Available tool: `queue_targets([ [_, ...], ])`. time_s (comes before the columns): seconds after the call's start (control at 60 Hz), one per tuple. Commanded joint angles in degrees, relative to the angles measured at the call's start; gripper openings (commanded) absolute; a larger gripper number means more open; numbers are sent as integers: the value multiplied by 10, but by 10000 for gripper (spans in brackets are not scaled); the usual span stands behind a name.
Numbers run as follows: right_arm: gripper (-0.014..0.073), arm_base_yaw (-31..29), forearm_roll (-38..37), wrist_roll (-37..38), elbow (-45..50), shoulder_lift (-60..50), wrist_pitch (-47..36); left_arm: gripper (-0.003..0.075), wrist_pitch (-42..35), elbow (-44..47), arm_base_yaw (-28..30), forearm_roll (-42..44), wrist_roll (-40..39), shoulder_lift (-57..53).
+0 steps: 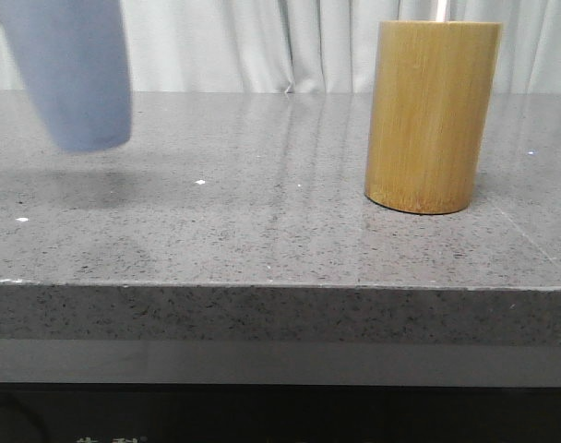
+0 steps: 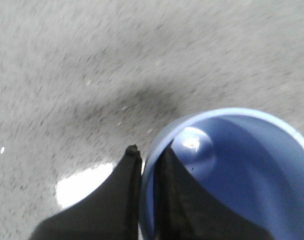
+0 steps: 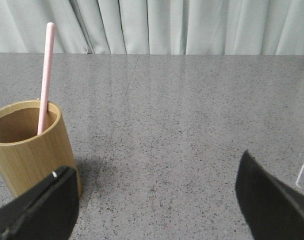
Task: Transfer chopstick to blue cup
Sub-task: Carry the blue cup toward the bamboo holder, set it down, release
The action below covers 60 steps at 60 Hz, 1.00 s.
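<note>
The blue cup [image 1: 73, 74] hangs tilted above the table at the far left of the front view, its base off the surface. In the left wrist view my left gripper [image 2: 148, 155] is shut on the cup's rim [image 2: 157, 145], one finger inside and one outside; the cup looks empty. A pink chopstick [image 3: 44, 75] stands in the bamboo cylinder [image 3: 32, 145], and its tip [image 1: 441, 9] shows above the cylinder [image 1: 431, 115] in the front view. My right gripper [image 3: 152, 185] is open and empty, beside the cylinder and apart from it.
The grey speckled stone table [image 1: 262, 212] has its front edge [image 1: 262, 286] near the camera. A pale curtain [image 1: 290, 41] hangs behind. The cup's shadow [image 1: 68, 189] lies on the table under it.
</note>
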Motion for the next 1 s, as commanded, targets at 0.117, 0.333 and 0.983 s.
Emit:
queue_targets([
  [0.117,644,-3,3,-4,-21,7,-47,-18,5,-97,-59,-12,1,13],
  [0.333,644,-3,3,-4,-21,7,-47,-18,18,-174,-115,-12,1,93],
  [0.983,644,-3,3,-4,-21,7,-47,275,-2,-202,-169,28,1,167],
])
